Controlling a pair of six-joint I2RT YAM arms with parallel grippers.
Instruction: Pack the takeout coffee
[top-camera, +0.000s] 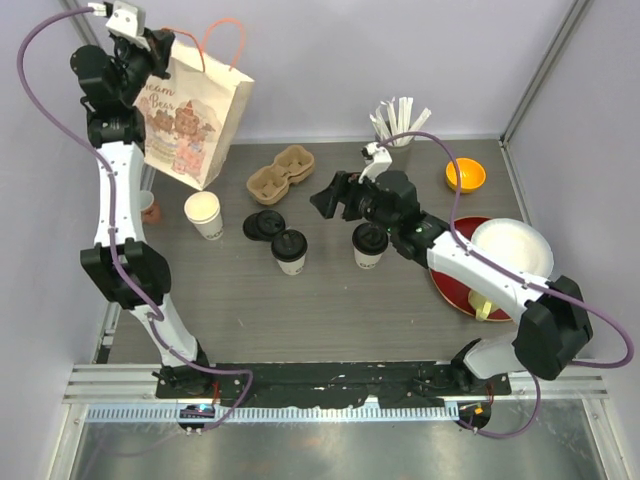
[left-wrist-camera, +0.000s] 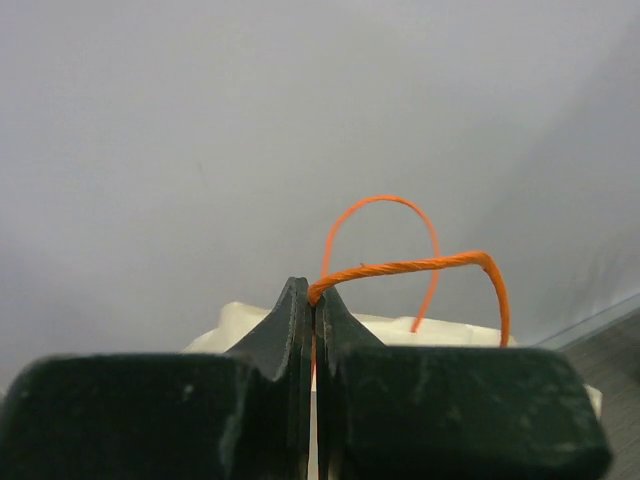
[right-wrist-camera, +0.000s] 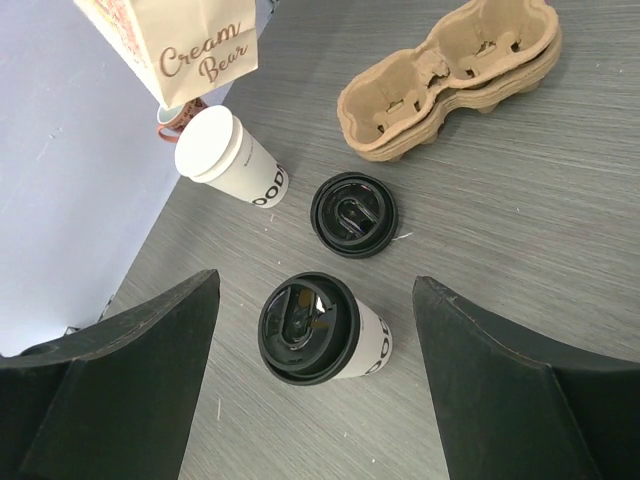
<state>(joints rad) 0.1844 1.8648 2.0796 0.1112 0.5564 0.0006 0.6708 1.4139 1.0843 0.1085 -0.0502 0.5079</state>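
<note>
A takeout coffee cup (right-wrist-camera: 310, 328), cream-white with a black lid, stands upright on the grey table (top-camera: 330, 300); the top view shows the same cup (top-camera: 290, 250). My right gripper (right-wrist-camera: 316, 280) hangs open above it, and the cup shows between the fingers with no contact. From the top, the right gripper (top-camera: 330, 197) sits up and to the right of that cup. A second lidded cup (top-camera: 369, 243) stands beside the right arm. My left gripper (left-wrist-camera: 314, 295) is shut on the orange cord handle (left-wrist-camera: 400, 266) of the paper bag (top-camera: 195, 120). The left gripper (top-camera: 160, 52) holds the bag off the table at the back left.
A white-lidded cream cup (top-camera: 203, 213) and a pinkish mug (top-camera: 150, 205) stand below the bag. Loose black lids (top-camera: 265, 225) and stacked pulp carriers (top-camera: 282, 172) lie mid-table. A stick holder (top-camera: 400, 120), an orange bowl (top-camera: 465, 175) and a red plate (top-camera: 450, 285) are on the right.
</note>
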